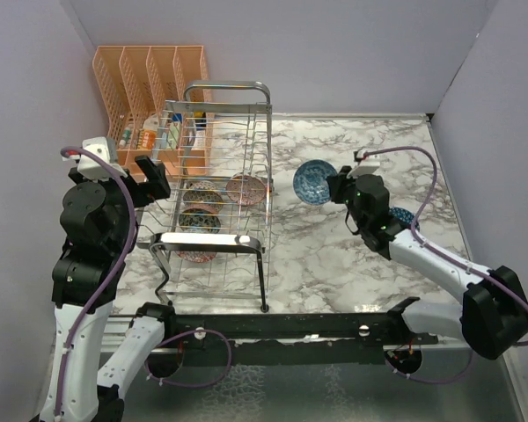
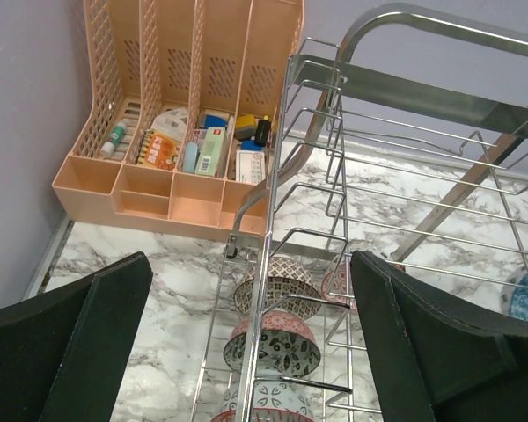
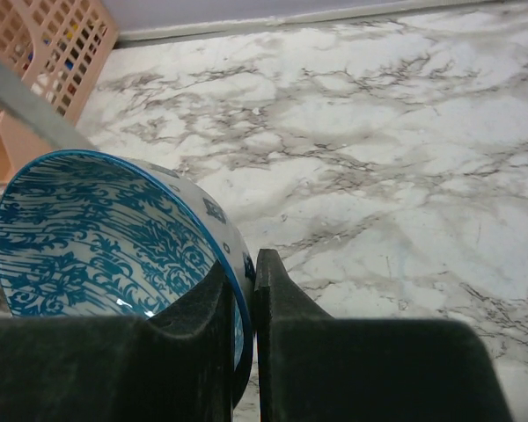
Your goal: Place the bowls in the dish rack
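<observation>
Right gripper (image 3: 244, 280): fingers pressed together on the rim of a blue-and-white patterned round ceramic bowl (image 3: 88, 237), one finger inside, one outside.
Held bowl: tipped up on edge, patterned inside facing up and to the front, just right of the rack; whether its lower edge touches the table I cannot tell.
Left gripper (image 1: 152, 179): fingers spread wide, holding nothing, raised by the rack's left side.
Chrome wire-grid dish rack (image 1: 216, 239): stands left of centre on the white-grey marble tabletop (image 1: 334, 255).
Rack contents: four small patterned bowls (image 1: 199, 220) on edge among the wires.
Second blue bowl (image 1: 402, 215): on the table, partly hidden behind the right arm.
Orange plastic slotted organizer (image 1: 150, 70): far left corner, behind the rack.
</observation>
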You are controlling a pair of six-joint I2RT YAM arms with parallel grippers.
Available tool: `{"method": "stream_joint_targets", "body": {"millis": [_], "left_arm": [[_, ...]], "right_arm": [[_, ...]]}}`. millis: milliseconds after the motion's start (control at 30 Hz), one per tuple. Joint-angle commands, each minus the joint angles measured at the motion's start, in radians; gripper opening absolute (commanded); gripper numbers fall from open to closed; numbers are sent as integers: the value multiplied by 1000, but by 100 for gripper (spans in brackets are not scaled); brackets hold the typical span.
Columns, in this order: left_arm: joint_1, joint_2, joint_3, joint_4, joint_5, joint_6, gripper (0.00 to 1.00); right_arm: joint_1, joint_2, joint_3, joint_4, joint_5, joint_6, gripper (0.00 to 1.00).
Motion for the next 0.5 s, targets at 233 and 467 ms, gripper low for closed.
{"method": "stream_joint_targets", "body": {"millis": [233,467], "left_arm": [[-2,-17,44,-21,12,-28,99],[-2,-15,47,-23,-5,-19,99]], "right_arm": [[380,236,46,493,335,-355,1],[478,438,116,750,379,-600,1]]}}
